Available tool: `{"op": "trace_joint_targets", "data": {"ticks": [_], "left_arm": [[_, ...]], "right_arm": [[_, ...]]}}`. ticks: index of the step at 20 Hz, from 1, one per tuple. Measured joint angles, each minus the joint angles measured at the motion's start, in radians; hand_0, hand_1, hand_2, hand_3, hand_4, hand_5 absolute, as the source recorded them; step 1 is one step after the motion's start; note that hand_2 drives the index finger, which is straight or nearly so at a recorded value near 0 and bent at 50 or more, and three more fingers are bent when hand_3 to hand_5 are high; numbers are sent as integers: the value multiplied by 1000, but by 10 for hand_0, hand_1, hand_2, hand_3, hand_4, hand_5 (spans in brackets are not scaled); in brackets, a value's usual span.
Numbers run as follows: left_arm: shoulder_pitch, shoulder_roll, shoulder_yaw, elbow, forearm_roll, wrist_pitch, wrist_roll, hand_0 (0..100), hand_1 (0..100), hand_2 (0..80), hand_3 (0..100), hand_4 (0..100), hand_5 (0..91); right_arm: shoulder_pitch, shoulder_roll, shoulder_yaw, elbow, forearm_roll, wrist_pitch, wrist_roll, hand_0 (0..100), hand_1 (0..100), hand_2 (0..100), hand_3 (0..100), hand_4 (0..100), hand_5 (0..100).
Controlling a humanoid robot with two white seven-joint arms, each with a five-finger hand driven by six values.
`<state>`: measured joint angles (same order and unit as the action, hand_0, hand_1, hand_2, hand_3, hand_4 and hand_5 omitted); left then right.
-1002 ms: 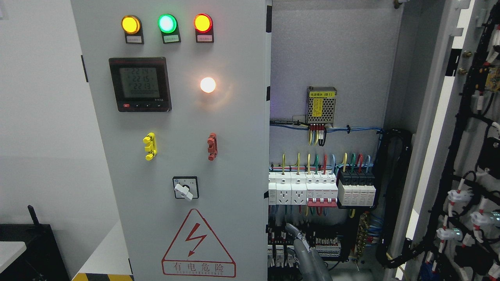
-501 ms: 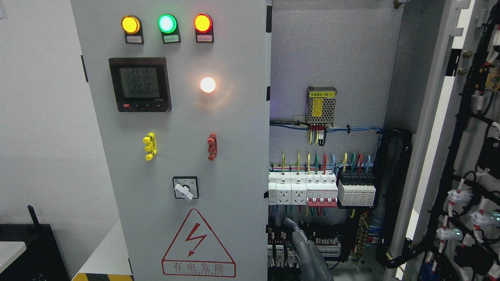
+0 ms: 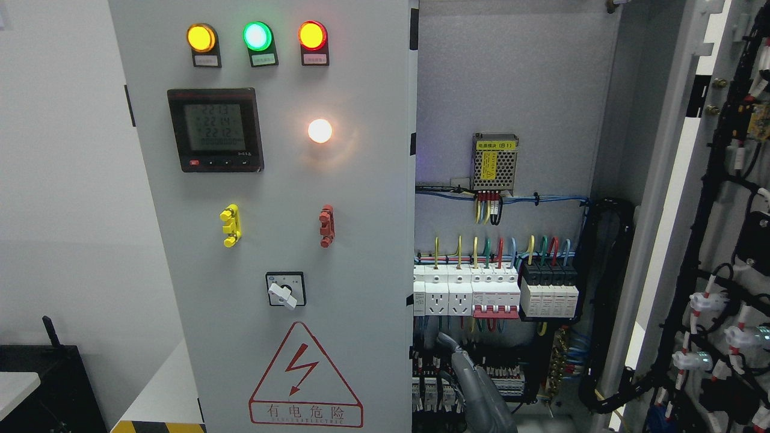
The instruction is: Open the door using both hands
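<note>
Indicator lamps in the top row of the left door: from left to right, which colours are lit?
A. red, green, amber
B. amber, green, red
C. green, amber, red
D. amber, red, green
B: the amber lamp is leftmost, the green lamp is in the middle, and the red lamp is rightmost.

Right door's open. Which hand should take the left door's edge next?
Right, probably. The right hand sits low inside the cabinet, just beside the free edge of the closed left door. The left hand is out of view.

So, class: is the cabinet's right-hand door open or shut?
Open. The right door is swung aside, exposing the breakers and wiring inside; the left door is shut.
</note>
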<state>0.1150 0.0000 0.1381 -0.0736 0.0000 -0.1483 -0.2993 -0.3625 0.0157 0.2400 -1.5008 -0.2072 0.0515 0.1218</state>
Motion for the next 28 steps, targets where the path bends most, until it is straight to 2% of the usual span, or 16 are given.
{"op": "trace_joint_targets", "data": {"ticks": [28], "left_arm": [[0,0,0,1,0,0,0,0,0,0,0,0,0]], "right_arm": [[-30,-14,36,9,-6,0,6,386,0,0,0,0,0]]}}
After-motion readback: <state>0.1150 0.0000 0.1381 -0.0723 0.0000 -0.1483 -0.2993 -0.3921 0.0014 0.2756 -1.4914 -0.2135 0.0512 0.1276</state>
